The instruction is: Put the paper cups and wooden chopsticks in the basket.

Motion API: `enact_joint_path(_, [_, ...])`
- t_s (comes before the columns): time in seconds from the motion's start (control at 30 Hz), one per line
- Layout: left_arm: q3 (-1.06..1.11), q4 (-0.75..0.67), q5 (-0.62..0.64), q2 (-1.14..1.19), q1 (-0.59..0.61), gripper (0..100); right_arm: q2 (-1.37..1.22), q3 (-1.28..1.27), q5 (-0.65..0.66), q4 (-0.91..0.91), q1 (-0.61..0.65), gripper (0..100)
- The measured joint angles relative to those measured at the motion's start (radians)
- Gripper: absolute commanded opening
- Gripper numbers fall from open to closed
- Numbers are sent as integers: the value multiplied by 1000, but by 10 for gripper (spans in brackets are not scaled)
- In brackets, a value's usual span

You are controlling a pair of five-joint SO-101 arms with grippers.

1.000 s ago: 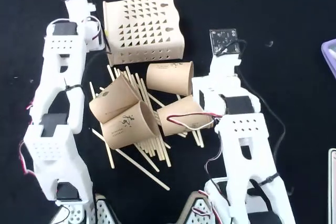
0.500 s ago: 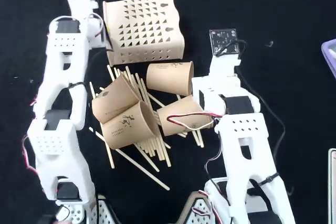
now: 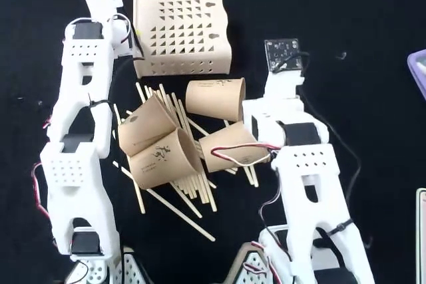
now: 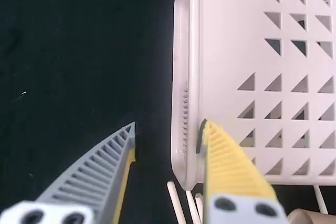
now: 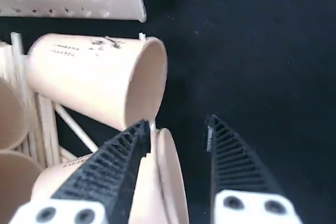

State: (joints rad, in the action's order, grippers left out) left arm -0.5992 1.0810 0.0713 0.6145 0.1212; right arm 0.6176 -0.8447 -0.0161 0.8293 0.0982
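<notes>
Partly between left gripper (image 4: 168, 127) jaws, basket (image 4: 231, 40)

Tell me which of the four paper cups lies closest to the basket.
The cup lying on its side just below the basket in the high view. The other three are grouped lower down, farther from the basket.

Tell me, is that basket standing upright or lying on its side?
On its side: the basket shows its perforated wall to the overhead camera, not its opening.
</notes>
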Motion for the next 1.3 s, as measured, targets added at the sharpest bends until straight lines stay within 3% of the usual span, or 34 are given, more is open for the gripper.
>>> enact_joint_path(0.13, [-3, 40, 0, 5, 0, 72, 0, 0, 0, -2, 20, 174])
enact_joint_path(0.8, [97, 150, 2, 55, 247, 102, 0, -12, 0, -2, 23, 175])
enact_joint_path(0.87, [55, 209, 2, 55, 282, 115, 0, -12, 0, -2, 26, 176])
enact_joint_path(1.03, [-178, 416, 2, 23, 341, 269, 0, -12, 0, -2, 26, 176])
enact_joint_path(1.3, [-643, 658, 23, -9, 304, 255, 0, -12, 0, -2, 26, 176])
